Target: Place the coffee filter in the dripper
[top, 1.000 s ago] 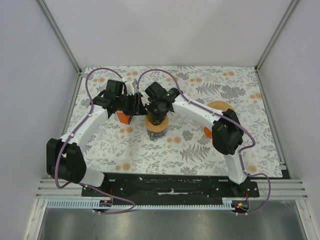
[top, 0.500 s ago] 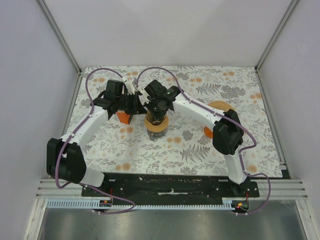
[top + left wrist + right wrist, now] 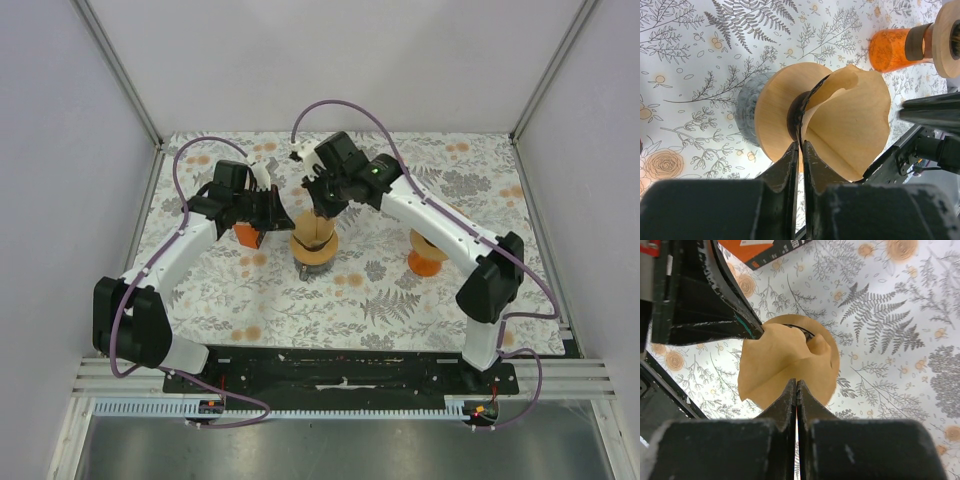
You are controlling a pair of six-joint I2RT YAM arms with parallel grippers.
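The brown paper coffee filter [image 3: 312, 228] stands as a crumpled cone in the dripper [image 3: 314, 252], a grey glass piece with a round wooden collar [image 3: 771, 117]. My left gripper [image 3: 283, 212] reaches in from the left, its jaws [image 3: 800, 145] pinched on the filter's [image 3: 855, 120] thin edge at the dripper's dark rim. My right gripper [image 3: 321, 203] hangs shut above the far side of the filter [image 3: 782, 362], its tips [image 3: 797, 383] holding nothing and clear of the paper.
A second, orange dripper [image 3: 427, 256] with a wooden collar stands to the right, also visible as orange glass [image 3: 890, 50]. An orange box [image 3: 248, 236] lies under the left wrist. The floral table cover [image 3: 420, 300] spreads all around.
My left gripper has closed on the filter's edge. The right arm has lifted and drawn back from the filter, uncovering the orange dripper on the right.
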